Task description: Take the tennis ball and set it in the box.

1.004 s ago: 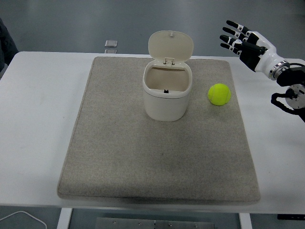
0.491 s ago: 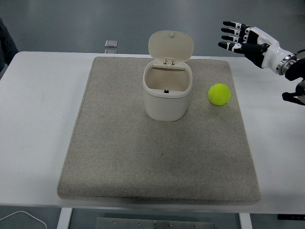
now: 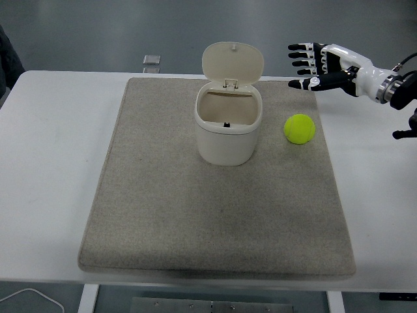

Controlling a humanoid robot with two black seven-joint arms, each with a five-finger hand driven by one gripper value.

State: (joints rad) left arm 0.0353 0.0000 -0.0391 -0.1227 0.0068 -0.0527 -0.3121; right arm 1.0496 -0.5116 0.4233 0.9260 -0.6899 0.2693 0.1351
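**Right hand over the mat's far corner, ball untouched**

So the fuzzy yellow-green tennis ball (image 3: 300, 128) is sitting on the grey felt-like mat (image 3: 163, 208), just to the right of the cream plastic box (image 3: 229, 131), with a small gap between them. The box's rounded hinged lid (image 3: 233, 62) stands open and tilted back, so the mouth is clear from above. The box wall is the only thing close to the ball, on its left side.

The robot's black-and-white right hand (image 3: 317, 66) hangs above the mat's far right corner, beyond the ball and apart from it, fingers (image 3: 301, 55) spread out and pointing left, gripping nothing.

Compared to half a second ago, the hand has slid left and a bit lower, closer to the ball and box; ball and box haven't budged.

Other stuff: a small pale square object (image 3: 152, 60) sits at the far edge of the white table (image 3: 45, 163), and a white cable (image 3: 29, 295) loops below the near left edge. There's lots of bare mat in front of the box and ball, and a strip of bare table to the right of the mat.
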